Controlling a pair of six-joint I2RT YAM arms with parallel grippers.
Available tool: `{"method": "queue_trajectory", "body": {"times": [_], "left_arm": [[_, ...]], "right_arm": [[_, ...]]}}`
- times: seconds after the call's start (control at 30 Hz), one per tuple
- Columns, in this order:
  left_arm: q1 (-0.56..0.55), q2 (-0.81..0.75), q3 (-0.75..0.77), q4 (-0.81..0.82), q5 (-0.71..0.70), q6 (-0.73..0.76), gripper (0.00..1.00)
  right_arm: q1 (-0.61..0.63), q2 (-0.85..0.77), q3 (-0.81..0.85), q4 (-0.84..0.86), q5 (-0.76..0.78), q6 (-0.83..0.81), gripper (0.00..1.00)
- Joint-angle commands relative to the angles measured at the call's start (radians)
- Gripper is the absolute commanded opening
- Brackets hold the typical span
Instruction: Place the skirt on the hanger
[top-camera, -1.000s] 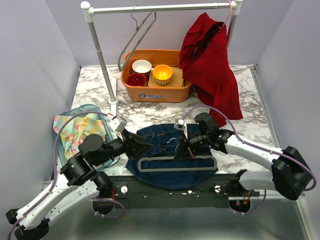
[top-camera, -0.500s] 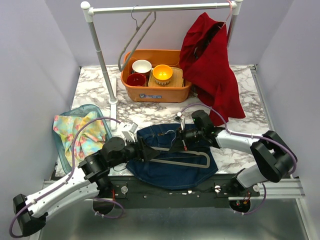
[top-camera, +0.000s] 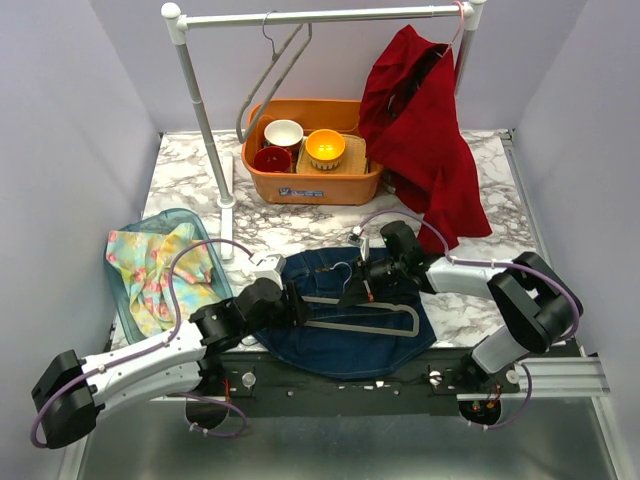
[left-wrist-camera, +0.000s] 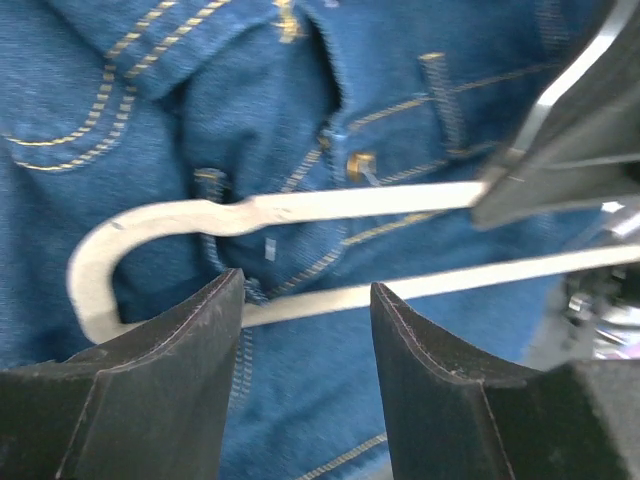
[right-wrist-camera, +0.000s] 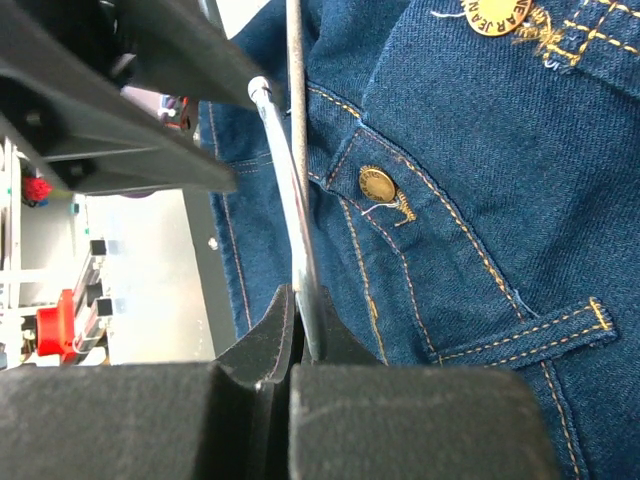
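The blue denim skirt (top-camera: 340, 355) lies flat at the table's near edge. A grey hanger (top-camera: 390, 330) rests on it. My right gripper (top-camera: 358, 288) is shut on the hanger's metal hook, over the skirt's waistband and brass button (right-wrist-camera: 377, 184). My left gripper (top-camera: 297, 305) is open, its jaws spread just above the denim (left-wrist-camera: 300, 400), right by the hanger's curved left end (left-wrist-camera: 150, 225). It holds nothing. The right gripper's finger shows at the upper right of the left wrist view (left-wrist-camera: 580, 150).
An orange basket (top-camera: 312, 185) with bowls stands at the back. A white rack (top-camera: 200, 110) holds an empty grey hanger (top-camera: 275, 70) and a red garment (top-camera: 420, 130). A teal bin (top-camera: 128, 310) with floral cloth sits at the left.
My left arm has come down, bringing its open gripper to the hanger's left end. My right gripper has shifted down a little, and the hanger has turned and shifted with it.
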Motion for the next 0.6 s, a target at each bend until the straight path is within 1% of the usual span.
{"method": "queue_trajectory", "body": {"times": [0.0, 0.3, 0.33, 0.37, 0.43, 0.53, 0.57], "left_arm": [[-0.006, 0.062, 0.008, 0.04, -0.101, 0.026, 0.62], [-0.012, 0.136, 0.015, 0.046, -0.127, 0.044, 0.6], [-0.012, 0.14, 0.021, 0.046, -0.13, 0.047, 0.57], [-0.012, 0.145, 0.024, 0.047, -0.132, 0.053, 0.52], [-0.012, 0.157, 0.038, 0.043, -0.135, 0.067, 0.48], [-0.012, 0.16, 0.068, 0.021, -0.136, 0.087, 0.34], [-0.012, 0.157, 0.076, 0.015, -0.136, 0.095, 0.26]], "right_arm": [[-0.016, 0.011, 0.024, 0.009, -0.022, -0.003, 0.01], [-0.025, 0.017, 0.03, -0.005, -0.027, -0.01, 0.01], [-0.025, 0.019, 0.032, -0.007, -0.028, -0.012, 0.01], [-0.026, 0.02, 0.033, -0.01, -0.027, -0.012, 0.01], [-0.028, 0.022, 0.035, -0.013, -0.028, -0.016, 0.01], [-0.031, 0.025, 0.039, -0.022, -0.03, -0.024, 0.01], [-0.031, 0.025, 0.042, -0.025, -0.031, -0.026, 0.0]]}}
